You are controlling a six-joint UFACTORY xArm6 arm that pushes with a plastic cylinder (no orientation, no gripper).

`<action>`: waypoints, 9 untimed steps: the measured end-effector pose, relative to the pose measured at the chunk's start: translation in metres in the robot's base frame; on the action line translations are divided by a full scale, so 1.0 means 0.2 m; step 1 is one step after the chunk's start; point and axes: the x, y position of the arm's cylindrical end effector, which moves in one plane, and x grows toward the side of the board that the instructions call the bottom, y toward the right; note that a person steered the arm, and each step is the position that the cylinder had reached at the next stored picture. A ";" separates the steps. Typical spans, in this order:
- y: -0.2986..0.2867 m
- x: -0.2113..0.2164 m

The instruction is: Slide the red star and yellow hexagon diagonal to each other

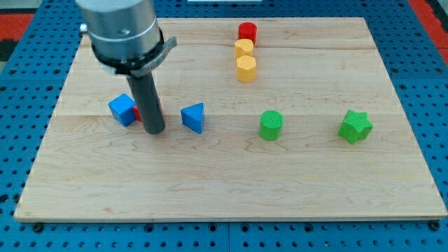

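My tip (155,130) rests on the wooden board (231,189) in the view's left half, at the lower end of a straight dark rod hanging from a grey cylindrical arm housing (120,28) at the view's top left. There is no hand or jaw here, only the bare rod, so nothing is spread, pressed together or pinched. Directly behind the rod a red block (158,106) shows only as thin slivers on either side of it; its shape cannot be made out, though it seems to touch the rod or sit just behind it. A blue cube (122,110) lies just to the view's left of the tip, close beside the red block, and a blue triangular block (193,117) lies near the tip on the view's right, apart from it. Well away, toward the view's top centre, three blocks stand in a short column: a red cylinder (247,32) at the top, a yellow block (243,48) of rounded outline touching it below, and the yellow hexagon (246,68) touching that one at the bottom of the column. In the view's right half, level with the blue blocks, a green cylinder (271,125) sits well apart from a green star (355,127) further right. The board lies on a blue perforated table (427,84).
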 end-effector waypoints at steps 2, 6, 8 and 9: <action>0.03 -0.20; -0.46 -0.25; -0.05 -0.44; 0.24 -0.45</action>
